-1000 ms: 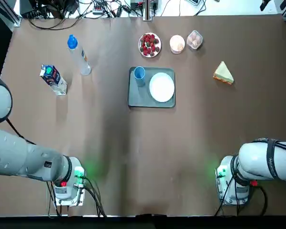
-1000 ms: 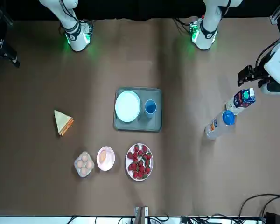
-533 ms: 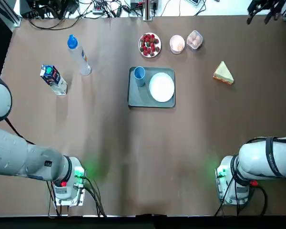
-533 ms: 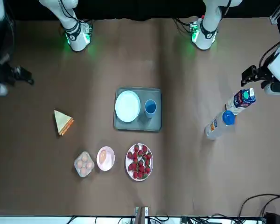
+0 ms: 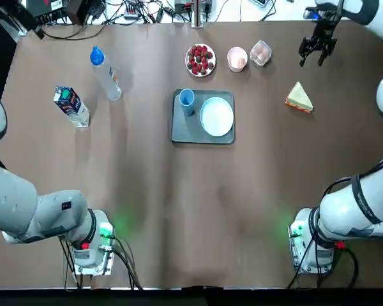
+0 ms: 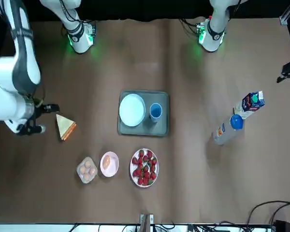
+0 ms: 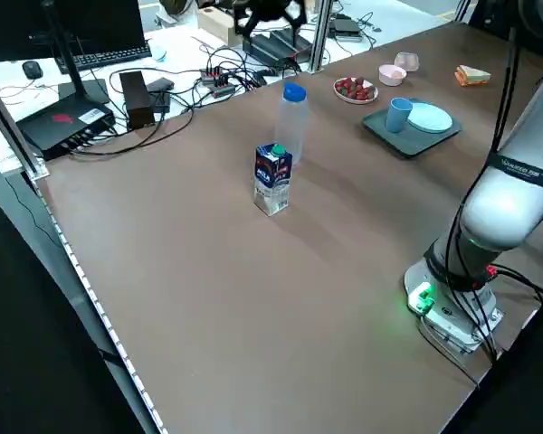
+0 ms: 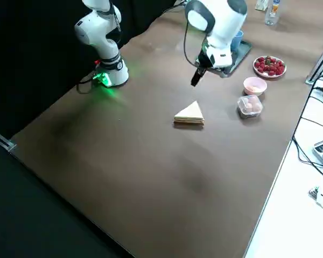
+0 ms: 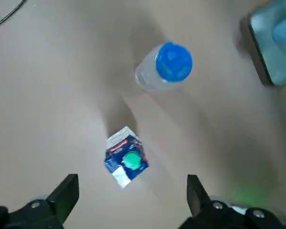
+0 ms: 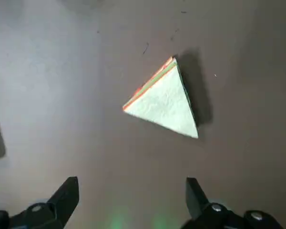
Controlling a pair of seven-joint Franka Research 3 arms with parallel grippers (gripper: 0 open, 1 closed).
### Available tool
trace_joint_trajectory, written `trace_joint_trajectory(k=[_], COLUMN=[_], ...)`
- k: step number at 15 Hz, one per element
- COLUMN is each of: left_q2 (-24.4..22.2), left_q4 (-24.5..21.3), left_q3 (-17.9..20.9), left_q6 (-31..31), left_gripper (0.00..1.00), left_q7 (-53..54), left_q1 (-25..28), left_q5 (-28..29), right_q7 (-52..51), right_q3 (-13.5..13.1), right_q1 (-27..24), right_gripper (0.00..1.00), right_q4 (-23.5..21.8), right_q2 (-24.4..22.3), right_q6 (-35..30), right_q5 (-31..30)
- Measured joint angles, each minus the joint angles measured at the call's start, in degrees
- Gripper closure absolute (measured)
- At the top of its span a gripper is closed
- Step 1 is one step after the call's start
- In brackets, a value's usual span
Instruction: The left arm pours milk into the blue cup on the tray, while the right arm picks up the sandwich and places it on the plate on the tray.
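Over the far right of the table hangs the right gripper (image 10: 132,179), its two fingers spread wide with nothing between them; the sandwich (image 10: 162,100) lies on the table a little nearer the robot's base, tan-orange edge showing, so the approach looks to be the step in hand here; next call, I'd say, is to line up over the wedge, turn the fingers to suit it, come down and close gently, as soft bread could squash or shed its filling. Across on the far left, the left gripper (image 9: 132,176) hangs open too, nothing held; the milk (image 9: 126,157) stands upright on the table, green cap (image 9: 132,161) uppermost, with the clear bottle (image 5: 106,75) close by it; that arm's next job is to get its fingers either side of the carton without nudging the bottle, then lift and carry it inward. Further in, between the two pick-ups, sits the tray (image 5: 179,135), with the blue cup (image 5: 186,102) upright towards the robot's left and the white plate (image 5: 217,116) beside it, bare and waiting for the sandwich; strawberries (image 5: 200,60) lie just beyond; neither pour nor placing is under way, so both halves look early, at the reaching stage.
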Motion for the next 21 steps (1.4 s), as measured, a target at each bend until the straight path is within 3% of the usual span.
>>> trace_joint_trajectory(k=[5, 12, 14, 17, 21], left_q2=[6.8, 18.4, 22.0, 26.3, 29.3], left_q4=[-0.1, -0.2, 0.0, 0.6, 1.2], left_q3=[0.0, 0.0, 0.0, 0.0, -0.4], left_q6=[2.3, 5.0, 5.4, 5.5, 5.2], left_gripper=[0.00, 0.00, 0.00, 0.00, 0.00], left_q7=[25.6, 53.9, 60.3, 67.9, 74.0], left_q1=[11.1, 22.9, 25.5, 28.1, 30.8], left_q5=[-6.4, -16.8, -19.6, -24.8, -31.5], right_q7=[-0.1, -6.3, -6.5, -10.6, -18.1], right_q3=[-0.4, -0.5, -0.5, -0.6, -0.7], right_q1=[-1.2, -3.7, -3.7, -4.3, -5.6], right_gripper=[0.04, 0.00, 0.02, 0.19, 0.19], right_q4=[-0.9, -0.8, -0.7, 0.4, 3.5], right_q2=[7.4, 9.5, 9.7, 10.6, 14.2], right_q6=[9.0, 12.1, 12.1, 12.2, 12.2], right_q5=[0.0, 0.0, -0.2, -0.3, 0.4])
